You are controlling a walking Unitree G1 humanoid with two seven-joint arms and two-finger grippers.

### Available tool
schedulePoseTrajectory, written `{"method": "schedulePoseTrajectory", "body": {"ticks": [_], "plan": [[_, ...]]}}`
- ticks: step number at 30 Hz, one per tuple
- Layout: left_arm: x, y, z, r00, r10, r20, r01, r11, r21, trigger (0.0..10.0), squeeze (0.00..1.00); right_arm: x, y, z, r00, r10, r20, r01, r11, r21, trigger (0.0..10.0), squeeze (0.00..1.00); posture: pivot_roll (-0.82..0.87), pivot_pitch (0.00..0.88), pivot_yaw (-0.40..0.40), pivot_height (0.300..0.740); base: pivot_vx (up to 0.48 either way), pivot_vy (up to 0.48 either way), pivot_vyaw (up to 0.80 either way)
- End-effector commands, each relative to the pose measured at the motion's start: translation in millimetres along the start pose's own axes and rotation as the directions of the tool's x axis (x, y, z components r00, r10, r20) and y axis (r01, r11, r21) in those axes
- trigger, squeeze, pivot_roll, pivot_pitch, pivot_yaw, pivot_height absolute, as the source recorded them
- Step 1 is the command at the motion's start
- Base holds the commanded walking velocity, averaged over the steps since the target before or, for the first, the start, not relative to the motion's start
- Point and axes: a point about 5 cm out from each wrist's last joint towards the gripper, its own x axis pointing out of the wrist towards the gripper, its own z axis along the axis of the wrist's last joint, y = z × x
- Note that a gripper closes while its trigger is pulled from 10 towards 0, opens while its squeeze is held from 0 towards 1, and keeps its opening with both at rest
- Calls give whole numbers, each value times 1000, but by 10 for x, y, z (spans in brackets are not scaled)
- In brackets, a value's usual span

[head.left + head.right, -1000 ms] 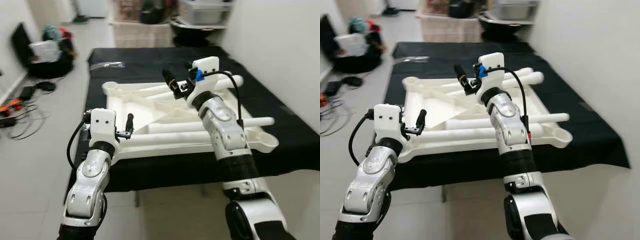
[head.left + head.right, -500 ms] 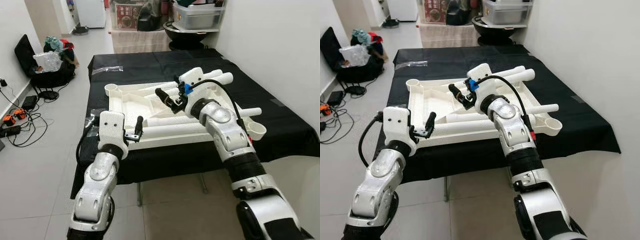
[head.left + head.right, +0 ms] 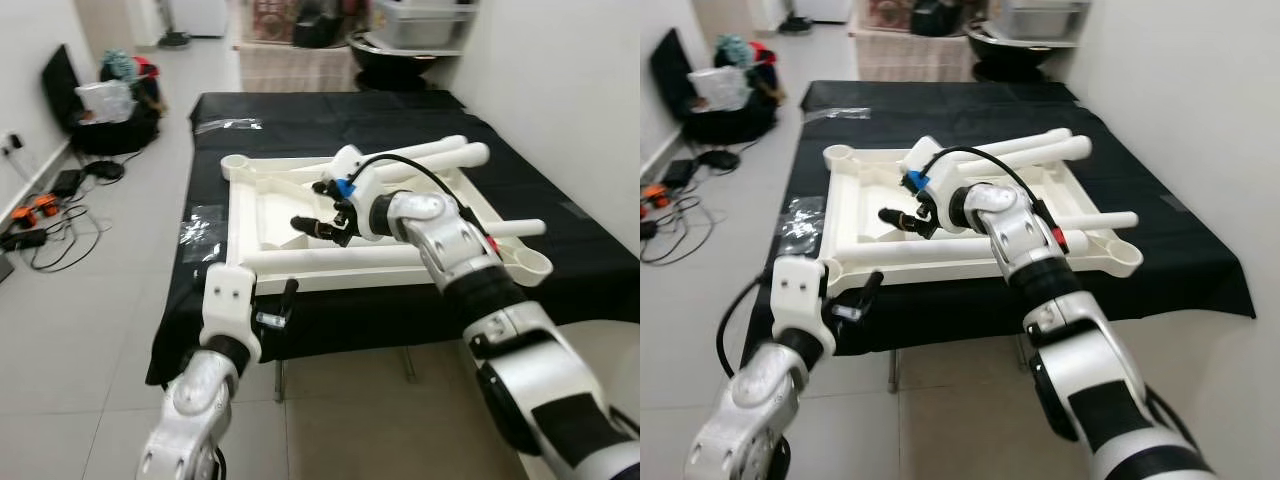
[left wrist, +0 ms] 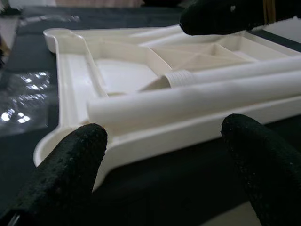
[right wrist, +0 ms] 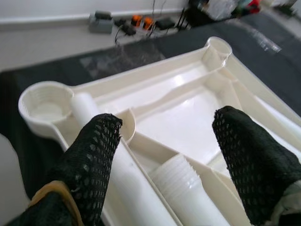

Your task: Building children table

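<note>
A white plastic tabletop (image 3: 247, 205) lies upside down on a table covered in black cloth (image 3: 330, 115). One white leg tube (image 3: 340, 259) rests across its front rim. Two more legs (image 3: 440, 152) lie at the back right, and another (image 3: 516, 229) sticks out to the right. My right gripper (image 3: 300, 226) hovers open over the tabletop's inner ribs. In the right wrist view a threaded leg end (image 5: 181, 181) sits between its fingers (image 5: 94, 155), and a corner socket (image 5: 44, 106) lies beyond. My left gripper (image 3: 286, 300) is open, low before the table's front edge, facing the front leg (image 4: 188, 99).
Clear plastic wrap (image 3: 203, 226) lies on the cloth left of the tabletop, and more wrap (image 3: 230, 125) lies at the back. Bags (image 3: 110, 95) and cables (image 3: 40, 210) are on the floor to the left. A wall runs along the right. Boxes (image 3: 420, 20) stand behind the table.
The camera has shifted. My right gripper has swung left and down over the tabletop's middle. My left gripper has dropped back from the front rim to just in front of it.
</note>
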Motion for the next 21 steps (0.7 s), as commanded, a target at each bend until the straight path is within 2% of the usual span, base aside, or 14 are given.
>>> {"method": "schedulePoseTrajectory", "body": {"ticks": [1,5,8,21], "plan": [[-26,-9,-6,1000,-5,-11,5,1000,-2,10000,0,40,19,11,997,54,-50,-55,998,-13,10000,0,-3,72,-98,740,0,0,0],[-65,-74,-10,999,-33,-20,32,999,-25,10000,0,117,25,11,982,93,-164,-109,990,-94,10000,0,-8,96,-105,740,0,0,0],[-88,-107,0,999,-48,-25,47,998,-36,10000,0,158,41,20,974,105,-201,-129,986,-110,10000,0,-11,104,-106,740,0,0,0],[-164,-167,2,997,-56,-45,54,997,-57,10000,0,325,125,134,957,107,-270,-166,964,-207,10000,0,-25,141,-130,740,0,0,0]]}}
